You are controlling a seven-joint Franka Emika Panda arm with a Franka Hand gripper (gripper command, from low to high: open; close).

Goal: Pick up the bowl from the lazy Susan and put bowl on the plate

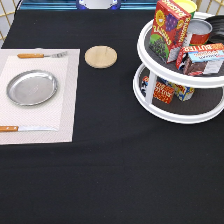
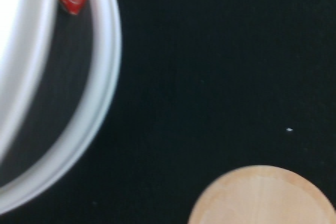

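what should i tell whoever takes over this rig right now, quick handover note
Gripper: not visible in the exterior view, but open.
Bowl: on the upper tier of the lazy Susan, at the exterior view's top right edge, partly cut off, behind the can and boxes.
Plate: empty, on the placemat at the exterior view's left, between fork and knife.
Wrist view shows the lazy Susan's rim, a bit of a red item and the wooden coaster.
Done: nothing visible. Left: the bowl is not yet picked up or placed.
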